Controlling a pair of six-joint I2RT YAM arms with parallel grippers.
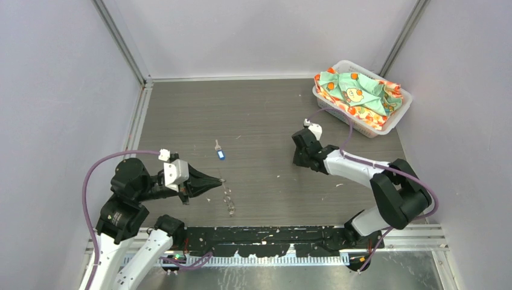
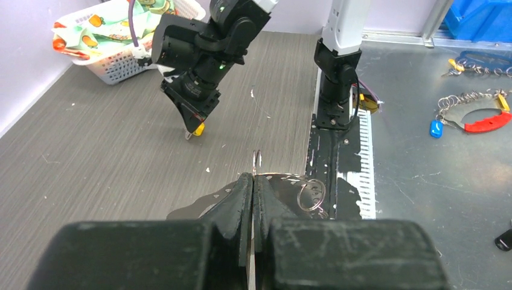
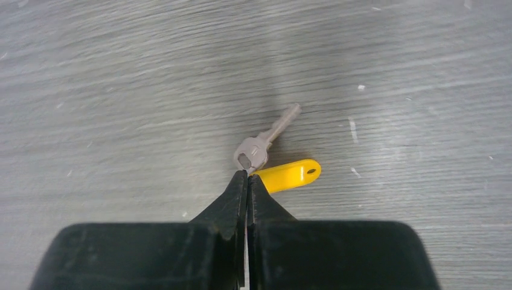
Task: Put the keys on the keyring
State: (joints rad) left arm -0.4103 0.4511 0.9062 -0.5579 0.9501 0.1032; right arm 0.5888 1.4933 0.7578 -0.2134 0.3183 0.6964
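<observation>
My left gripper (image 1: 221, 179) is shut on the keyring (image 1: 228, 198), a thin chain of silver rings that trails from its tips toward the near edge. In the left wrist view a sliver of the keyring (image 2: 256, 161) pokes out past the closed gripper (image 2: 254, 176), and one ring (image 2: 311, 194) lies to the right. The blue-headed key (image 1: 220, 154) lies on the table just beyond it. My right gripper (image 3: 247, 173) is shut on the head of the silver key (image 3: 263, 144) with the yellow tag (image 3: 290, 174), at or just above the table. The left wrist view also shows that tag (image 2: 198, 128).
A white basket (image 1: 395, 118) of patterned cloth stands at the far right corner. A black mounting rail (image 1: 272, 237) runs along the near edge. Off the table, on the metal shelf, lie other key chains and a red piece (image 2: 486, 121).
</observation>
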